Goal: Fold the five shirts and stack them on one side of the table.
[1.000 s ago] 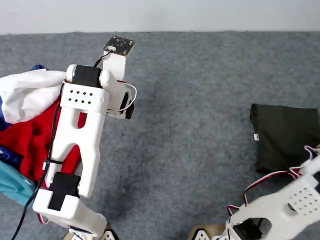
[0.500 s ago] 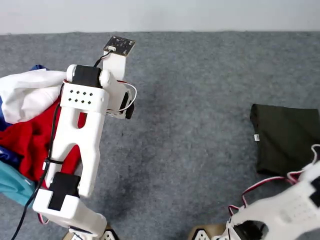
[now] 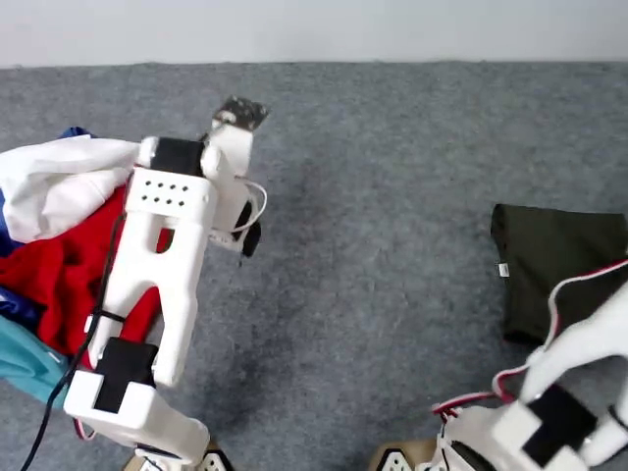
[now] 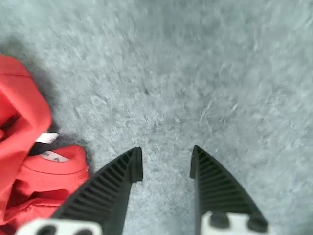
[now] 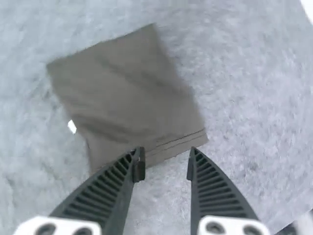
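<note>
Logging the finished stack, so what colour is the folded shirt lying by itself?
The folded shirt is dark olive, clearest in the right wrist view.

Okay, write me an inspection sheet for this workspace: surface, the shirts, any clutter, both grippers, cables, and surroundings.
Surface: grey cover, carpet-like, across the whole table.
Job's things: dark shirt folded flat at the right edge. Unfolded heap at the left edge: white shirt, red shirt, teal shirt, blue shirt.
Clutter: nothing seen.
Grippers: left gripper open and empty, over bare cover beside the red shirt's collar. Right gripper open and empty, pointing at an edge of the dark shirt.
Cables: black cable along the left arm; red and white wires looping off the right arm.
Surroundings: pale wall behind the table.
</note>
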Available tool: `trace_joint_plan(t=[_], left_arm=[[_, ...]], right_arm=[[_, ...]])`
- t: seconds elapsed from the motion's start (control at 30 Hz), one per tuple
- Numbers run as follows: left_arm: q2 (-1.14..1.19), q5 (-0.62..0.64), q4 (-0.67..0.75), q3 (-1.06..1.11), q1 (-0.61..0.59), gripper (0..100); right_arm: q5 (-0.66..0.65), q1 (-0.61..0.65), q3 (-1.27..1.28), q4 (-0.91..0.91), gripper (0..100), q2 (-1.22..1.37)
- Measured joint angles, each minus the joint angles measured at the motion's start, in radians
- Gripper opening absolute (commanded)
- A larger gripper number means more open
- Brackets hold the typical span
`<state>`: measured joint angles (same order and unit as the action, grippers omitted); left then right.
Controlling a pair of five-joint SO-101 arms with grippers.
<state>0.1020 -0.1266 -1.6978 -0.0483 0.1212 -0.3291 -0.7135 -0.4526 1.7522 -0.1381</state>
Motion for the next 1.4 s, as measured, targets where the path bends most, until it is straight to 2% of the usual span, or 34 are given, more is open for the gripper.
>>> trace_joint_plan(t=[0.2,0.43,0.57,0.7,0.87,1.0,1.17,1.4], left_arm=[[0.0,-0.054,0.196,0.301,0.0,17],[0.0,-0.061,0.42,0.56,0.0,17],[-0.003,-0.066,0.543,0.658,0.0,17],[-0.032,-0.066,0.617,0.717,0.0,17],[-0.035,0.006,0.626,0.724,0.0,17],[-0.037,0.021,0.626,0.73,0.0,17],[-0.04,0.026,0.634,0.743,0.0,17],[-0.04,0.026,0.634,0.743,0.0,17]], right_arm=[[-0.041,0.114,0.232,0.0,15.1,-0.284],[-0.095,0.279,0.69,0.0,15.1,-0.666],[-0.1,0.293,0.937,-0.028,15.1,-0.862],[-0.1,0.293,1.119,-0.15,15.3,-0.967],[-0.061,0.249,1.211,-0.362,15.4,-0.858],[-0.029,0.258,1.192,-0.471,15.1,-0.609],[-0.002,0.325,1.008,-0.54,15.1,-0.226],[0.02,0.331,0.669,-0.552,15.1,0.178]])
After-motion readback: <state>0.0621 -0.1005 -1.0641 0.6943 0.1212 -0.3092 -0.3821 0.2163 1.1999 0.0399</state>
